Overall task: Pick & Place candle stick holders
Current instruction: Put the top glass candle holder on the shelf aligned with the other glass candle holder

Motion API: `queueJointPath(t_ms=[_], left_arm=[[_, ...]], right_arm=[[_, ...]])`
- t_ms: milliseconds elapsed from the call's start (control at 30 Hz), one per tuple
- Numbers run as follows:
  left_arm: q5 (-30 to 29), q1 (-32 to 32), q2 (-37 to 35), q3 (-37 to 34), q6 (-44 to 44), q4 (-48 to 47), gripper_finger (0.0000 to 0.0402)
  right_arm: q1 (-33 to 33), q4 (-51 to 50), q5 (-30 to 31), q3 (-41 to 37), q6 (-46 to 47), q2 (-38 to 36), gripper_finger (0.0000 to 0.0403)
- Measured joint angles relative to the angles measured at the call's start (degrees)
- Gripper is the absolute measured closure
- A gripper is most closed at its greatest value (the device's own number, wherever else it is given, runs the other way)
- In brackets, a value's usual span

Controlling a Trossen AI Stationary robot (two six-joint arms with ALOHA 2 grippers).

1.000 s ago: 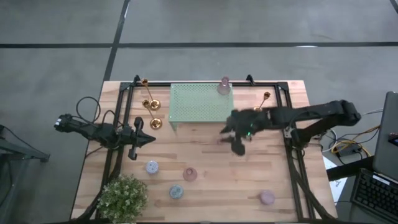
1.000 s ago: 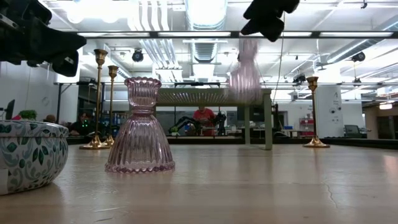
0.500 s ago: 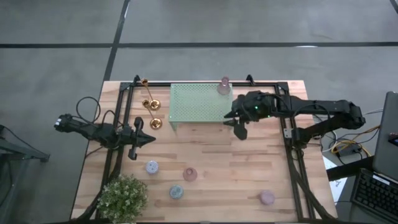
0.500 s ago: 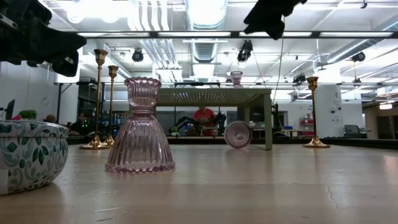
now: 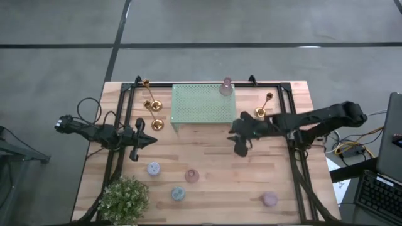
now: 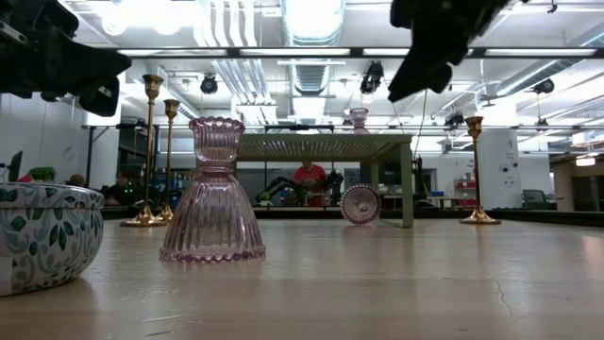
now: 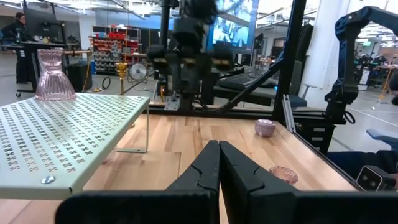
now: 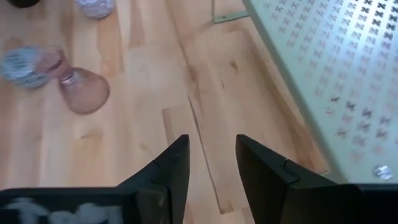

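Right gripper hovers just off the mint-green rack's front right corner, fingers parted and empty. One pink holder lies tipped on the table beside the rack leg; another stands upright on the rack. Left gripper waits closed at the table's left.

A mint-green perforated metal rack stands on thin legs at the far middle of a light wooden plank table, its punched top seen close in the left wrist view. A bushy green potted plant sits at the table's near left corner, its white bowl-shaped pot patterned with green leaves. Black metal frame rails run along the table's sides. Beyond, a person in red sits in the workshop.
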Motion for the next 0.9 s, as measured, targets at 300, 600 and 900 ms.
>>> queueJointPath(t_ms=[300, 600, 900], left_arm=[[0.0, 0.0, 0.0, 0.0, 0.0, 0.0, 0.0394], [0.0, 0.0, 0.0, 0.0, 0.0, 0.0, 0.0394], [0.0, 0.0, 0.0, 0.0, 0.0, 0.0, 0.0394]], right_arm=[[9.1, 18.4, 18.9, -14.5, 15.4, -0.7, 0.0316], [11.1, 25.1, 26.4, -24.1, 24.4, -0.9, 0.0358], [13.1, 34.1, 33.0, -22.6, 14.9, 7.2, 0.0393]])
